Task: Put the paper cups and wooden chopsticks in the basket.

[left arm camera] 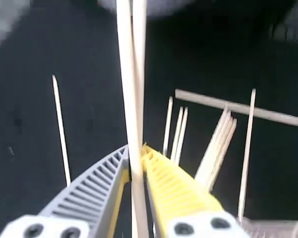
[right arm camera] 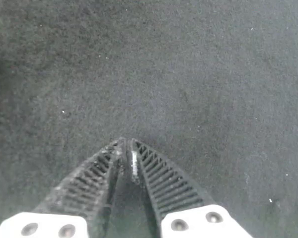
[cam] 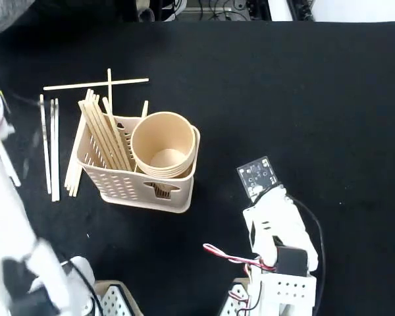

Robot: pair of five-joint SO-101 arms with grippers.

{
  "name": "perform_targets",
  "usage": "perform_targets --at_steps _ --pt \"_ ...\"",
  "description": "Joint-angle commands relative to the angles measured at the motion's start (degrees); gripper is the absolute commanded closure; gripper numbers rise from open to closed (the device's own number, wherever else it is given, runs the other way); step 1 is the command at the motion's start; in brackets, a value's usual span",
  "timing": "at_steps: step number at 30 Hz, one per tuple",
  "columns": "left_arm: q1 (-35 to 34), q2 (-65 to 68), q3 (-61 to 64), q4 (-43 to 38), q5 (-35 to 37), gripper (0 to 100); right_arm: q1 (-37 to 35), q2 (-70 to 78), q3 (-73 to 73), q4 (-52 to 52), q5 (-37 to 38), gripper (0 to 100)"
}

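A beige slotted basket (cam: 135,187) holds stacked paper cups (cam: 162,145) and several wooden chopsticks (cam: 105,131) leaning in its left part. Loose chopsticks (cam: 51,148) lie on the cloth left of the basket, and two crossed ones (cam: 95,83) lie behind it. My left gripper (left arm camera: 136,148) is shut on a pair of chopsticks (left arm camera: 129,74) that stick out past the fingertips above the loose ones (left arm camera: 176,131). The left arm (cam: 6,224) stands blurred at the table's left edge. My right gripper (right arm camera: 125,144) is shut on nothing, low over bare black cloth. The right arm (cam: 276,227) is at the front right.
The table is covered in black cloth (cam: 303,99). More chopsticks (cam: 72,172) lean against the basket's left outer wall. Cables and equipment (cam: 204,10) line the far edge. The arm bases (cam: 276,289) sit at the front edge.
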Motion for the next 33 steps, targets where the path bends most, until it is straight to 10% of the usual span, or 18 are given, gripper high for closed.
perform_targets --at_steps 1,11,33 --pt "2.8 -19.2 21.1 -15.0 0.1 97 0.6 -4.0 -0.1 0.3 0.4 98.5" --pt "17.1 -57.1 56.7 -49.0 0.2 97 0.6 -4.0 -0.1 0.3 0.4 98.5" --pt "24.5 -46.7 45.7 -47.3 21.2 97 0.6 -4.0 -0.1 0.1 0.4 98.5"
